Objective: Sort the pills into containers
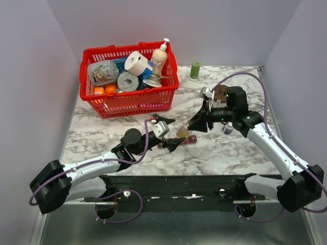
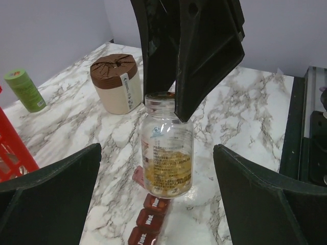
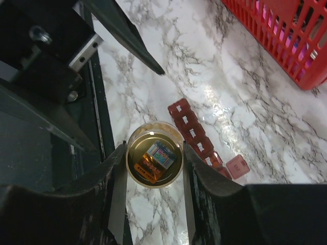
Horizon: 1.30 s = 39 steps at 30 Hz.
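Note:
A small clear bottle (image 2: 167, 148) is held in the air with the yellowish-amber pills (image 2: 168, 176) in its lower part. My right gripper (image 3: 153, 153) is shut on its neck from above, and its dark fingers (image 2: 189, 51) show in the left wrist view. The maroon strip of containers (image 2: 150, 219) lies on the table well below the bottle, its lids marked with days; it also shows in the right wrist view (image 3: 191, 127) and top view (image 1: 185, 140). One lid (image 3: 237, 166) stands open. My left gripper (image 2: 157, 148) is open wide, its fingers either side of the bottle without touching it.
A beige container with a brown lid (image 2: 116, 81) and a green cylindrical cap (image 2: 24, 89) stand behind the bottle. A dark white-capped bottle (image 1: 228, 128) stands under the right arm. A red basket (image 1: 129, 80) of goods is at the back left.

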### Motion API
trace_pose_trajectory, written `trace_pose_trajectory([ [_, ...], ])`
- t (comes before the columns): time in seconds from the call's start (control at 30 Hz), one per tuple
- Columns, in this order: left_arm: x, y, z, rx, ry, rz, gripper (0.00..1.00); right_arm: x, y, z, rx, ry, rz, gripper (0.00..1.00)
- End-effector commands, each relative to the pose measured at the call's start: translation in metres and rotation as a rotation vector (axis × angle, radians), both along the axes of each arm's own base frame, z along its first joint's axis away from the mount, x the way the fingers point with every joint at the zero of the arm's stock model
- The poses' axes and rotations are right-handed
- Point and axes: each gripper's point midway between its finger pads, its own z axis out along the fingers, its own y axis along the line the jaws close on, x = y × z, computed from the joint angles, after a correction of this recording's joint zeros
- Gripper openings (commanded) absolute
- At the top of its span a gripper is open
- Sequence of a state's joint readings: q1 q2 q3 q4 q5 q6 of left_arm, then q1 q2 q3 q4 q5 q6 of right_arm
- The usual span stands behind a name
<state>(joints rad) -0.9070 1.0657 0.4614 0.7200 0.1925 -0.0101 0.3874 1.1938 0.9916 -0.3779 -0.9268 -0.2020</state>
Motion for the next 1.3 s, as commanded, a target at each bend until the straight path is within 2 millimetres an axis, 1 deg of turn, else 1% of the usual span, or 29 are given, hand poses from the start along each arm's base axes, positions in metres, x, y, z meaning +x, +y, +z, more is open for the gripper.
trace_pose_trajectory([
  [0.0, 0.008, -0.005, 0.018, -0.079, -0.035, 0.057, 0.99, -0.015, 0.010, 0.018, 0.087, -0.019, 0.078, 0.20],
  [0.13, 0.016, -0.007, 0.008, -0.035, -0.038, 0.099, 0.99, -0.019, 0.011, 0.022, 0.105, -0.013, 0.083, 0.19],
  [0.23, 0.018, -0.009, -0.002, -0.007, -0.028, 0.107, 0.99, -0.019, 0.012, 0.026, 0.117, -0.009, 0.089, 0.19],
  [0.43, 0.019, -0.017, -0.024, 0.060, 0.000, 0.095, 0.97, -0.020, 0.014, 0.028, 0.135, 0.014, 0.095, 0.19],
  [0.53, 0.018, -0.020, -0.027, 0.067, 0.003, 0.089, 0.95, -0.021, 0.015, 0.029, 0.146, 0.030, 0.103, 0.19],
  [0.6, 0.018, -0.021, -0.026, 0.064, 0.003, 0.088, 0.93, -0.022, 0.016, 0.028, 0.152, 0.046, 0.110, 0.19],
  [0.63, 0.019, -0.022, -0.026, 0.066, 0.006, 0.086, 0.91, -0.022, 0.016, 0.027, 0.154, 0.046, 0.110, 0.19],
  [0.67, 0.018, -0.024, -0.025, 0.065, 0.007, 0.078, 0.87, -0.023, 0.016, 0.027, 0.155, 0.051, 0.110, 0.19],
  [0.73, 0.018, -0.026, -0.025, 0.063, 0.017, 0.071, 0.84, -0.022, 0.017, 0.025, 0.156, 0.057, 0.110, 0.19],
  [0.83, 0.018, -0.027, -0.020, 0.043, 0.021, 0.070, 0.81, -0.022, 0.017, 0.021, 0.158, 0.070, 0.112, 0.19],
  [0.93, 0.017, -0.028, -0.019, 0.038, 0.021, 0.067, 0.79, -0.022, 0.018, 0.021, 0.160, 0.067, 0.112, 0.19],
  [1.03, 0.016, -0.029, -0.019, 0.045, 0.021, 0.055, 0.67, -0.022, 0.018, 0.020, 0.160, 0.070, 0.113, 0.19],
  [1.07, 0.015, -0.030, -0.020, 0.047, 0.021, 0.046, 0.55, -0.022, 0.018, 0.020, 0.160, 0.072, 0.112, 0.19],
  [1.13, 0.014, -0.030, -0.019, 0.045, 0.021, 0.041, 0.37, -0.022, 0.018, 0.019, 0.159, 0.070, 0.113, 0.19],
  [1.17, 0.013, -0.029, -0.021, 0.048, 0.021, 0.038, 0.17, -0.022, 0.017, 0.018, 0.158, 0.071, 0.112, 0.19],
  [1.2, 0.012, -0.029, -0.021, 0.049, 0.021, 0.033, 0.07, -0.022, 0.017, 0.018, 0.157, 0.068, 0.112, 0.19],
  [1.23, 0.011, -0.028, -0.019, 0.046, 0.017, 0.032, 0.00, -0.022, 0.017, 0.017, 0.156, 0.067, 0.115, 0.20],
  [1.27, 0.009, -0.028, -0.022, 0.053, 0.019, 0.024, 0.00, -0.025, 0.018, 0.018, 0.162, 0.062, 0.134, 0.20],
])
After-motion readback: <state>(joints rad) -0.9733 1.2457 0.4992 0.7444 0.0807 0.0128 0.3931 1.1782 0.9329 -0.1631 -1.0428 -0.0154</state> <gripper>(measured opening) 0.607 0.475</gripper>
